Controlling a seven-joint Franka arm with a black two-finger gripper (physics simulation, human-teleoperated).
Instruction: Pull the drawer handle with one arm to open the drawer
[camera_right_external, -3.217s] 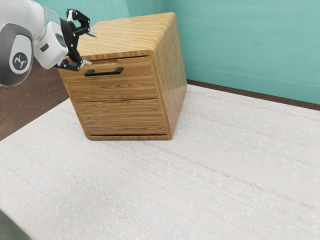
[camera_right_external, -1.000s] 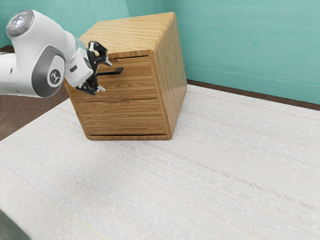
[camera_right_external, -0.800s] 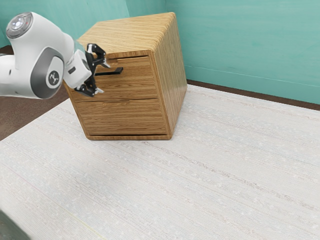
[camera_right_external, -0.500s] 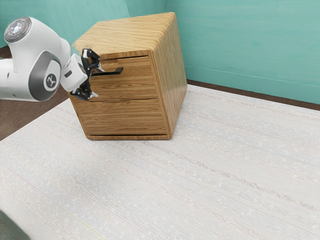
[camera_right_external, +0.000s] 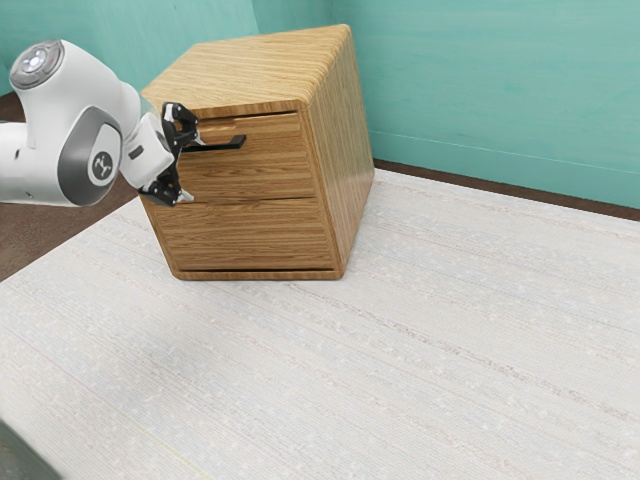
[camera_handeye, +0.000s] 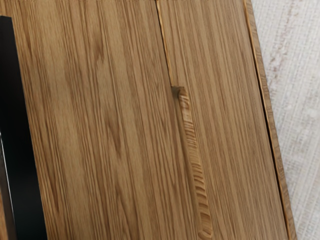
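Where the white arm (camera_right_external: 70, 140) reaches in from the exterior view's left, its black jaws stand spread in front of the wooden cabinet (camera_right_external: 270, 65), at the upper drawer (camera_right_external: 265, 165). One finger (camera_right_external: 184, 114) sits above the line of the black handle (camera_right_external: 222, 143) and the other below it, both at the handle's end on the exterior view's left. They straddle that end without pinching the bar. The handle runs level across the upper part of the drawer front, nearer the exterior view's left than the cabinet's corner. The upper drawer's front lies level with the front of the lower drawer (camera_right_external: 250, 235) beneath it, with a thin dark slit along its top edge under the cabinet's lid. The cabinet stands on a pale, streaked surface (camera_right_external: 400, 380), turned so that its front and one side face the exterior camera, with a teal wall (camera_right_external: 500, 80) behind it. In the wrist view the handle (camera_handeye: 17, 150) appears as a dark bar close to the hand. Beside it spreads the grained wood of the drawer front (camera_handeye: 100, 125), crossed by a narrow seam (camera_handeye: 164, 45). Beyond the cabinet's far edge lies a strip of the pale surface (camera_handeye: 300, 100).
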